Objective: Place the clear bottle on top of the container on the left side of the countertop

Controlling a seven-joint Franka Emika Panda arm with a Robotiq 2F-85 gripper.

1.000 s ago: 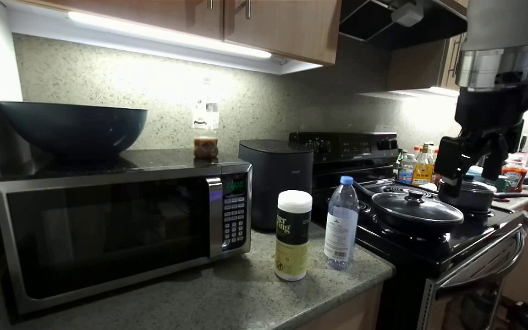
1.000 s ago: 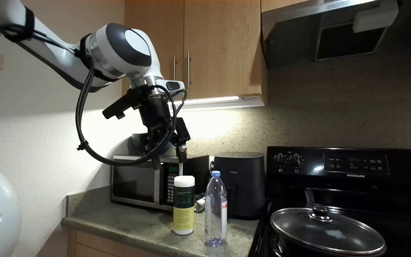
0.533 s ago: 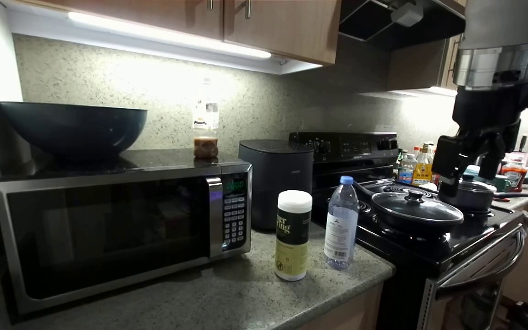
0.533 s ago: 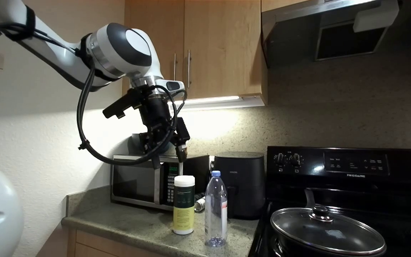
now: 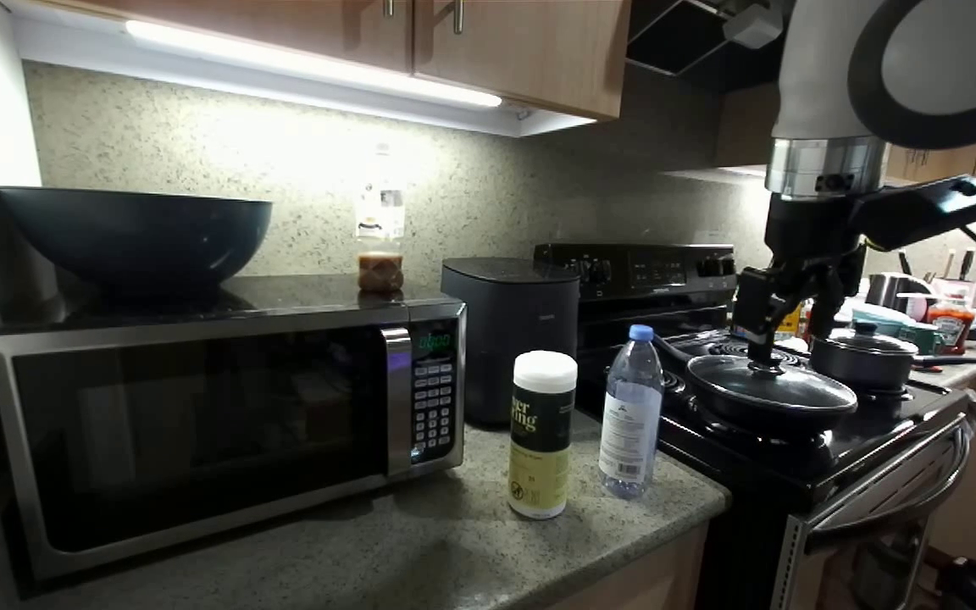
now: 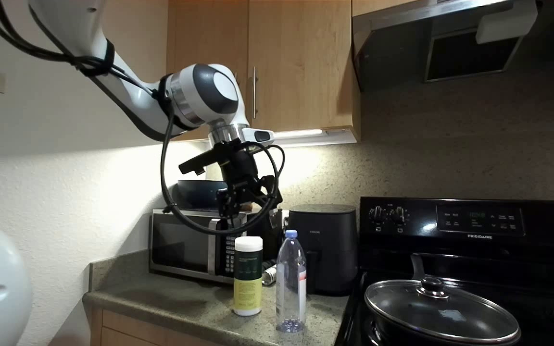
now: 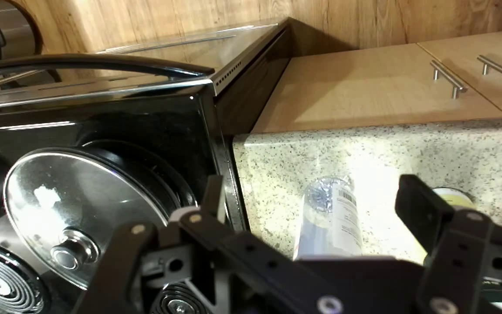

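Note:
The clear bottle stands upright with its blue cap on, in both exterior views (image 5: 630,432) (image 6: 290,283). Its lower part shows in the wrist view (image 7: 327,218); its top is hidden behind the gripper body. The container, a canister with white lid, dark band and yellow-green body, stands upright beside it in both exterior views (image 5: 540,440) (image 6: 247,278). Its base shows behind the finger in the wrist view (image 7: 453,198). Both stand on the countertop (image 5: 420,559). My gripper (image 5: 793,339) (image 6: 253,216) is open and empty to one side of the bottle, with the fingers spread to either side in the wrist view (image 7: 314,192).
The microwave (image 5: 217,424) stands behind the container, with a dark bowl (image 5: 136,237) and a part-filled bottle (image 5: 380,229) on top. A black air fryer (image 6: 322,250) stands behind the bottle. The stove with a lidded pan (image 5: 772,394) adjoins the counter edge. Cabinets hang above.
My gripper and arm have moved lower, leftward in an exterior view and rightward in an exterior view, mostly in the last half second. The bottle and container have not moved.

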